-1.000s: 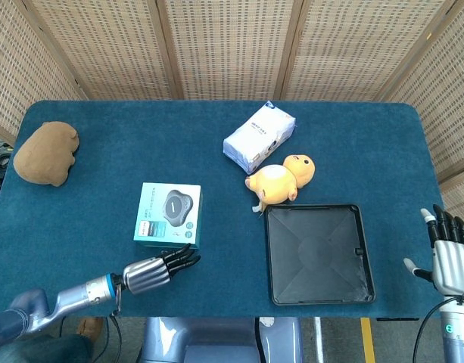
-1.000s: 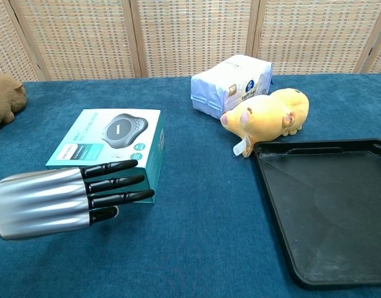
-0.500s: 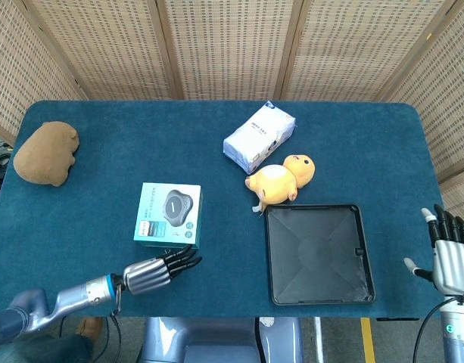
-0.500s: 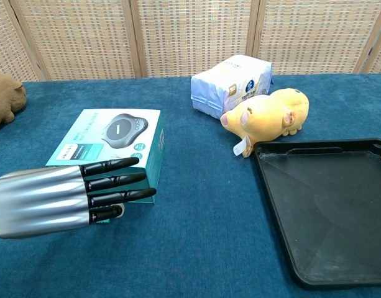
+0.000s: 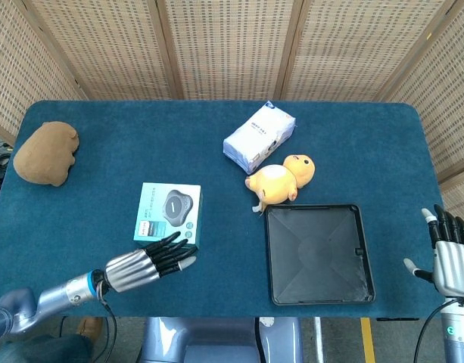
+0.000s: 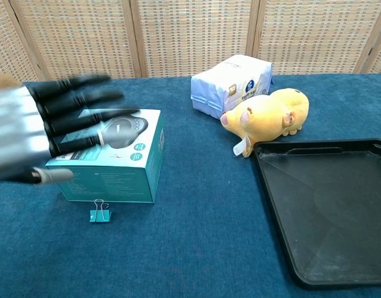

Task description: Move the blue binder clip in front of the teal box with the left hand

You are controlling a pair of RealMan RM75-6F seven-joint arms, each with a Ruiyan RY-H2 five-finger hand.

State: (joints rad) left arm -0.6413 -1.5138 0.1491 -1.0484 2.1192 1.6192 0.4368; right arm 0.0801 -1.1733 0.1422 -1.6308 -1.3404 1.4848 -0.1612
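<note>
The teal box point(image 5: 169, 214) lies flat left of the table's middle, and the chest view shows its front face point(image 6: 112, 180). A small blue binder clip point(image 6: 100, 213) lies on the blue cloth just in front of that face, with nothing touching it. My left hand point(image 6: 35, 130) hangs blurred above and to the left of the clip, its fingers spread and empty. In the head view the left hand point(image 5: 144, 266) covers the spot in front of the box, so the clip is hidden there. My right hand point(image 5: 447, 257) stands open beyond the table's right edge.
A black tray point(image 5: 268, 249) lies right of the box, its near left rim point(image 6: 265, 180) in the chest view. A yellow plush duck point(image 5: 281, 178) and a white tissue pack point(image 5: 258, 136) sit behind the tray. A brown plush point(image 5: 46, 151) lies far left.
My left hand has risen away from the table in front of the box. The blue binder clip, earlier hidden by the hand, now lies free there.
</note>
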